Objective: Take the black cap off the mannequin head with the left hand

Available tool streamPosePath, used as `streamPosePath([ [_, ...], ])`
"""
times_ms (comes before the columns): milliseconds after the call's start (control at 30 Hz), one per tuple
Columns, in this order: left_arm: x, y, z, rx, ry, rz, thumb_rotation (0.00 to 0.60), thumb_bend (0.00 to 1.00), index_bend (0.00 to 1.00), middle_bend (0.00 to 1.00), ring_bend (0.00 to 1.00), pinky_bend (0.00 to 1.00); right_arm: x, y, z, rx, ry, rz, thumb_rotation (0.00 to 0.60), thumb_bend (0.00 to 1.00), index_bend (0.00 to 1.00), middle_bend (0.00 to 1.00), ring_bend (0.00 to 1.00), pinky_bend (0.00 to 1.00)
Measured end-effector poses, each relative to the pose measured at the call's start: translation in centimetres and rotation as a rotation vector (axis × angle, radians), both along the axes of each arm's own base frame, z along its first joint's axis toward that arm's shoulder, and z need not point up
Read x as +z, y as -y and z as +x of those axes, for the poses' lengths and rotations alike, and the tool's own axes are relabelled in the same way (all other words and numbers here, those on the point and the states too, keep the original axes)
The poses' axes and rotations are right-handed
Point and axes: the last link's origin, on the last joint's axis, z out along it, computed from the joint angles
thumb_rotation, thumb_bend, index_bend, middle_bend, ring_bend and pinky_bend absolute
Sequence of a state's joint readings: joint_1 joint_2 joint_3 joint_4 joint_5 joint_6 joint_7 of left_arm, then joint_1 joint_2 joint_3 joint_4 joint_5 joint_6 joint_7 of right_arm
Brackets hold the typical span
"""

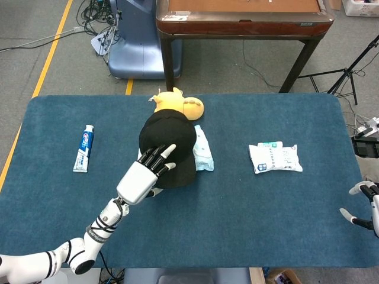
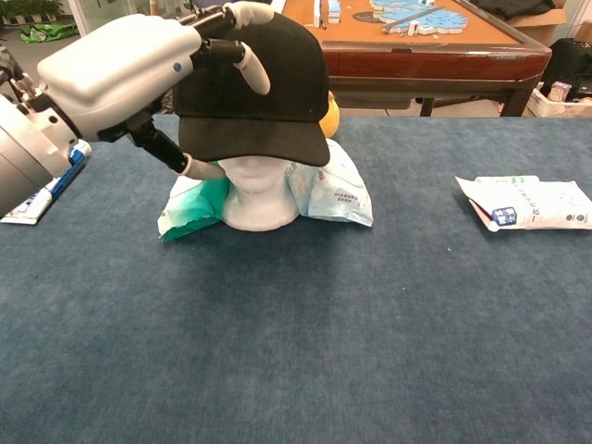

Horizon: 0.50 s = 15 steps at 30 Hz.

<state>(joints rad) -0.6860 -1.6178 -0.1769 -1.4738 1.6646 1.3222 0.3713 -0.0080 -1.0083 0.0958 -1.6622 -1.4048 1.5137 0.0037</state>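
The black cap [image 2: 277,83] sits on the white mannequin head [image 2: 259,190] in the middle of the blue table [image 1: 266,207]; from above, the cap [image 1: 172,139] hides the head. My left hand [image 2: 120,65] is at the cap's left side, fingers spread over the crown and the thumb reaching under the brim's left edge. The cap sits level on the head. In the head view the left hand [image 1: 142,177] overlaps the cap's near edge. My right hand [image 1: 364,207] hangs at the table's right edge, fingers apart and empty.
A pale wipes pack [image 2: 333,190] and a green pack [image 2: 190,203] lie against the mannequin's base. A yellow plush toy [image 1: 177,103] lies behind it. A toothpaste tube [image 1: 84,148] lies to the left, a white packet [image 1: 274,158] to the right. A wooden table [image 1: 237,18] stands beyond.
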Motion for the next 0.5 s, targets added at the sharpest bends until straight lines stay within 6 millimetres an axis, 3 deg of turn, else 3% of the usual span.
streamPosePath([
  [133, -0.12, -0.12, -0.12, -0.004, -0.002, 0.003, 0.600, 0.04, 0.34, 0.00, 0.00, 0.14, -0.03, 0.00, 0.01, 0.000, -0.001, 0.002, 0.600, 0.07, 0.48, 0.39, 0.30, 0.37],
  [300, -0.21, -0.12, -0.35, -0.007, -0.009, 0.009, 0.600, 0.22, 0.37, 0.00, 0.00, 0.14, -0.04, 0.02, -0.01, -0.001, -0.002, 0.002, 0.600, 0.07, 0.48, 0.39, 0.30, 0.37],
  [500, -0.29, -0.03, -0.62, -0.011, -0.012, 0.011, 0.600, 0.35, 0.40, 0.00, 0.00, 0.14, -0.02, 0.03, -0.03, -0.003, -0.002, 0.002, 0.600, 0.07, 0.48, 0.39, 0.30, 0.37],
])
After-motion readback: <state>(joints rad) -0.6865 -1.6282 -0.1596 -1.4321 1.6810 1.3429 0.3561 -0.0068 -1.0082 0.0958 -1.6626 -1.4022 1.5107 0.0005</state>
